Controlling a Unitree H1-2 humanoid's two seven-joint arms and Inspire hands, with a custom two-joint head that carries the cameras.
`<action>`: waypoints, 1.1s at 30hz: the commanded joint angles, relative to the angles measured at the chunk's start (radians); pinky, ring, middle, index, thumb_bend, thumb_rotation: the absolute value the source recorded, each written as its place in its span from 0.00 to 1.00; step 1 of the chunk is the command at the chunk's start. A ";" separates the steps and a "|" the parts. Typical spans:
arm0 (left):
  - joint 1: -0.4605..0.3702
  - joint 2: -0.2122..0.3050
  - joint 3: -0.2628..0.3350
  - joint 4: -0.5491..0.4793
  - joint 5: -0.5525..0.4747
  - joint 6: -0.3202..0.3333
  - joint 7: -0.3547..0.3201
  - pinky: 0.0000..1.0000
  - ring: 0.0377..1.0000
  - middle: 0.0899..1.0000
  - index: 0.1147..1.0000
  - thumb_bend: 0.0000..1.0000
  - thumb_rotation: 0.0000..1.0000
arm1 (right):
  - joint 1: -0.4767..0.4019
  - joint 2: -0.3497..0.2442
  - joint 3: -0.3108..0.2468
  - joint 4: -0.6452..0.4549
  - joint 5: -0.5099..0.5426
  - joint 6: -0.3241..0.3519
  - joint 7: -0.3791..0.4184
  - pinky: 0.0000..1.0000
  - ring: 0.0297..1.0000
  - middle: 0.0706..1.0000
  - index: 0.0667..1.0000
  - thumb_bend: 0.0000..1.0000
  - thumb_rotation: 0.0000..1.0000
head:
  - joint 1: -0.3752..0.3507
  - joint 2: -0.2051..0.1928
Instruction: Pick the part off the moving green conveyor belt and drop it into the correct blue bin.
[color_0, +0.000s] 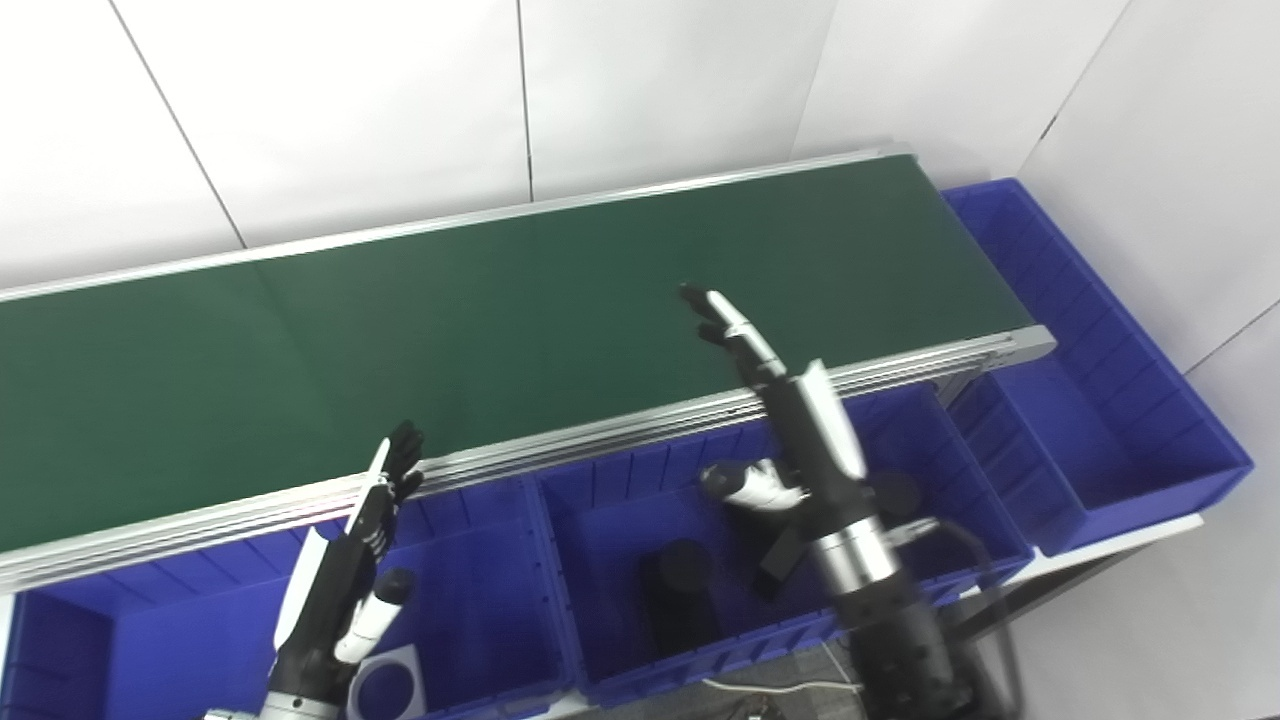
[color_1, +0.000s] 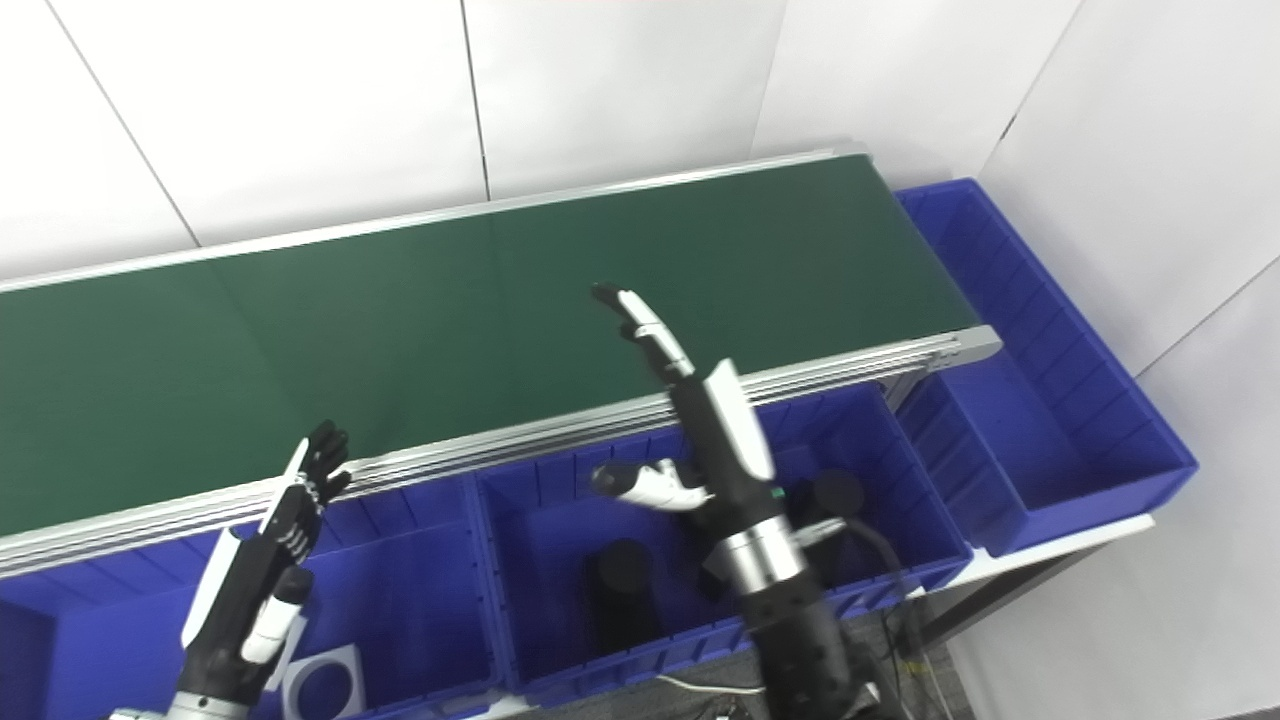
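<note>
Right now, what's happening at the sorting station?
Nothing is being held. The green conveyor belt shows no part. The right hand is open, fingers over the belt's near edge; the left hand is open above the left blue bin, which holds a white square plate. The middle blue bin holds black cylinders.

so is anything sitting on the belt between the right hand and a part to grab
No part is visible on the green conveyor belt, so nothing lies between. The right hand is open, its fingers out over the belt's near rail, and the left hand is open by the blue bins.
</note>
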 joint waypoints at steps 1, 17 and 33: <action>-0.006 -0.001 -0.011 -0.016 0.006 -0.034 0.024 0.96 0.99 0.99 1.00 0.72 0.96 | -0.020 0.018 0.010 0.017 -0.007 -0.082 -0.003 1.00 1.00 0.99 0.96 1.00 1.00 | 0.036 -0.006; 0.008 0.010 -0.137 0.033 0.102 -0.034 0.188 1.00 1.00 0.98 1.00 0.81 0.96 | -0.010 0.007 0.066 0.257 0.092 -0.190 0.011 1.00 1.00 1.00 0.97 0.97 1.00 | 0.235 -0.055; -0.010 0.032 -0.204 0.077 0.091 -0.034 0.257 1.00 1.00 0.99 1.00 0.81 0.94 | -0.011 -0.007 0.085 0.324 0.115 -0.191 0.000 0.99 1.00 0.98 0.97 1.00 1.00 | 0.254 -0.092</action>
